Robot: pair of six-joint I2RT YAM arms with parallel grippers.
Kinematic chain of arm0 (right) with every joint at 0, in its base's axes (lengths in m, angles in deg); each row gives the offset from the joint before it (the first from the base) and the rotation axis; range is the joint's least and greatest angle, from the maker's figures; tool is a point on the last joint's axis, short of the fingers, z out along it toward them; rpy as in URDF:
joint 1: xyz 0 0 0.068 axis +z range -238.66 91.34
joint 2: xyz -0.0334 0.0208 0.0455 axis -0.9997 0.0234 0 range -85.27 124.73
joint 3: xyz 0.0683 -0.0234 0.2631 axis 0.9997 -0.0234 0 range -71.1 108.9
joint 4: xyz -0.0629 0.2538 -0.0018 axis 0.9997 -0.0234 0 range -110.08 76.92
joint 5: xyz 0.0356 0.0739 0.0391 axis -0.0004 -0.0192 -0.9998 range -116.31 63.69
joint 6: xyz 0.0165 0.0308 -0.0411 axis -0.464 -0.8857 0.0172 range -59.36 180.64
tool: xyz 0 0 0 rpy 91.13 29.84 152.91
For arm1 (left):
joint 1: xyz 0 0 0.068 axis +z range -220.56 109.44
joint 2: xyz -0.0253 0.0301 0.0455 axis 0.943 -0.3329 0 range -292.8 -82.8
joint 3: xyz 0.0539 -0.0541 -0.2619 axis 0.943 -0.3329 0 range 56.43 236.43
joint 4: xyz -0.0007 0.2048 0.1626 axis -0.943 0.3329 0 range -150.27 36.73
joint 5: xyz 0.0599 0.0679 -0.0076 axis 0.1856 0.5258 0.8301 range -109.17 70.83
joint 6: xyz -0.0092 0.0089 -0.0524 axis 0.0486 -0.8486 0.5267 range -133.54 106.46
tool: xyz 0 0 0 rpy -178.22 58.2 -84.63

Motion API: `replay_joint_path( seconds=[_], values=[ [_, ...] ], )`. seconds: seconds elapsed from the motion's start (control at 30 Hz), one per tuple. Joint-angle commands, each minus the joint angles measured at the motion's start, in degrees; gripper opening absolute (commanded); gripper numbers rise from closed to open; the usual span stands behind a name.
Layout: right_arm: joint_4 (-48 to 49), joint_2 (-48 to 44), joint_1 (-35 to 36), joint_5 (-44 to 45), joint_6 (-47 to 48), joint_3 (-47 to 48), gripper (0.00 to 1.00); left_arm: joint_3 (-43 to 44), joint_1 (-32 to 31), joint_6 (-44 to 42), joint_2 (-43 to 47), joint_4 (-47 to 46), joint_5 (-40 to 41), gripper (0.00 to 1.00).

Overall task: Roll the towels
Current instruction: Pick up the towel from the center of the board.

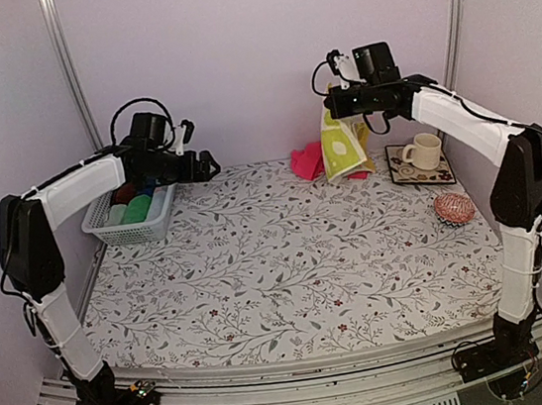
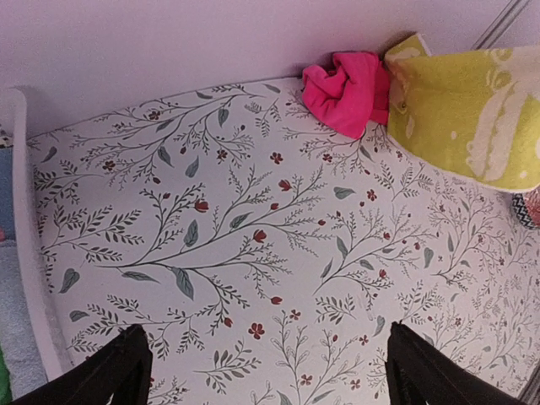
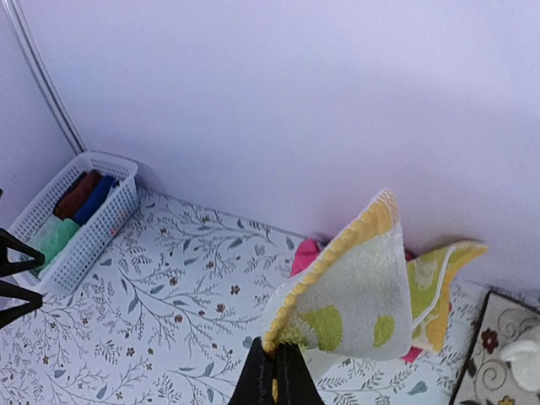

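The right fingers (image 3: 253, 384) clench the yellow towel (image 1: 343, 143), dangling it over the surface (image 1: 289, 260) at 1 o'clock. The pink towel (image 1: 307, 161) lies crumpled beside it. The left fingers (image 2: 118, 371) hang released near the basket (image 1: 134, 221) at 10 o'clock.

**Three views, one shared far edge**

The top external camera sits high behind the arm bases and faces down and away over the whole table (image 1: 289, 260) to the far wall. The left wrist camera looks steeply down at the table from close by, with the left pincer (image 2: 266, 354) at its bottom edge. The right wrist camera, raised at the far right, faces left across the table, with the right pincer (image 3: 276, 375) at bottom centre. All three views share the lime-yellow towel (image 1: 343, 143), the pink towel (image 1: 307, 161) and the white basket (image 1: 134, 221).
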Motion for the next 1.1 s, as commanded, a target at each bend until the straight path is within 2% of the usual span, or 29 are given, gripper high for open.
replay_joint_path(
  seconds=[0.0,0.3,0.5,0.7,0.83,0.97,1.07],
  values=[
    [2.65,-6.66,0.37,2.25,8.67,1.32,0.02,2.24,-0.65,-0.27,-1.66,-0.67,-1.77,0.97],
    [7.83,-17.3,0.33,1.45,14.01,-0.74,0.02,2.41,-0.72,1.35,-2.74,-2.23,-5.01,0.97],
    [8.75,-22.8,0.35,-13.37,13.9,-1.78,0.02,1.54,-0.76,1.27,-2.08,-5.02,-7.11,0.97],
    [5.28,-22.38,0.48,-27.17,10.21,-2.55,0.02,1.08,-0.63,0.19,-0.78,-6.13,-6.05,0.97],
    [8.56,-23.72,0.71,-35.61,7.14,-6.63,0.02,-1.13,-0.63,-1.36,0.66,-7.56,-7.14,0.97],
    [11.34,-25.14,0.91,-35.21,3.83,-10.21,0.02,-5.43,-0.7,-1.76,3.19,-11.21,-11.1,0.97],
    [8.76,-24.37,0.92,-32.42,4.27,-10.73,0.02,-8.34,-0.97,-1.71,4.34,-13.87,-13.8,0.97]
  ],
)
